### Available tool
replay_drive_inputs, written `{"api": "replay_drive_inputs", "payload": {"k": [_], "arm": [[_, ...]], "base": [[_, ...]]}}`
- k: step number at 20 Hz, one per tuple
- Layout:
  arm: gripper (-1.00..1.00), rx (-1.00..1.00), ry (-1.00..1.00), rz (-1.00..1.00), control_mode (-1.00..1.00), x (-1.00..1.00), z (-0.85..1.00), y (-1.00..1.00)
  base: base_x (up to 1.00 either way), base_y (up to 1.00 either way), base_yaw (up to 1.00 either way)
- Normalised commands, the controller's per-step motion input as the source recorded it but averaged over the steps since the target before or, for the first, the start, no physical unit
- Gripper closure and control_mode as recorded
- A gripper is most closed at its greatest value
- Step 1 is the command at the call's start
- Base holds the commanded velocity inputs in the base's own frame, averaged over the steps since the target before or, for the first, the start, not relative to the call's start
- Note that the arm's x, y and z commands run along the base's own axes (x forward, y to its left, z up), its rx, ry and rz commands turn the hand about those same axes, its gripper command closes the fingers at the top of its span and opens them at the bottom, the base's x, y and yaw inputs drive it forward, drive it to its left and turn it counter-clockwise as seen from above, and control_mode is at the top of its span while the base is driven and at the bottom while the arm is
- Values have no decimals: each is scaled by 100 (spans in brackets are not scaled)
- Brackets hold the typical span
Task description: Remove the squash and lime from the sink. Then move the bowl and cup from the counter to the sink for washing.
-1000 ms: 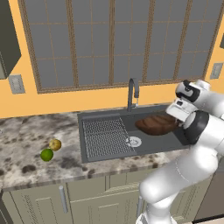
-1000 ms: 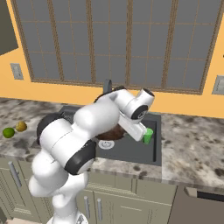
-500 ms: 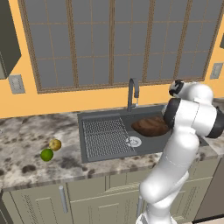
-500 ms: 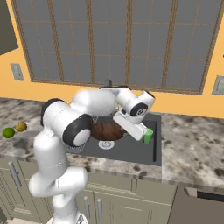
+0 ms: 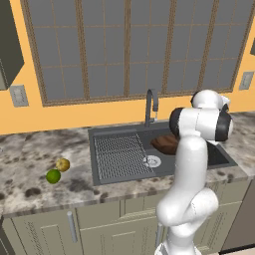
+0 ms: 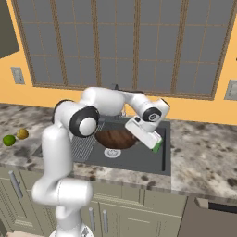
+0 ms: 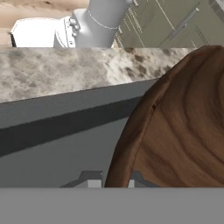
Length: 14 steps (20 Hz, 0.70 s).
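Your right base view showed the gripper (image 6: 156, 146) pinching the brown bowl's rim above the sink (image 6: 139, 159), near its right wall, beside the green cup; the left base view hid this behind the arm.

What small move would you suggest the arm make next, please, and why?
Probably lower the end effector a little into the sink with the held bowl, then open it. It appears shut on the bowl's rim just above the basin's right side. The cup already lies in the basin, and the squash and lime sit on the counter.
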Motion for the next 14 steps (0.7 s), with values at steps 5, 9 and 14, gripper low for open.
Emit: {"api": "replay_drive_inputs", "payload": {"k": [5, 9, 14], "arm": [[100, 3, 0, 2, -100, 14, -21, -2], [100, 3, 0, 1, -100, 9, -19, 1], [100, 0, 0, 1, -100, 9, -18, 2]], "base": [[0, 0, 0], [0, 0, 0], [0, 0, 0]]}}
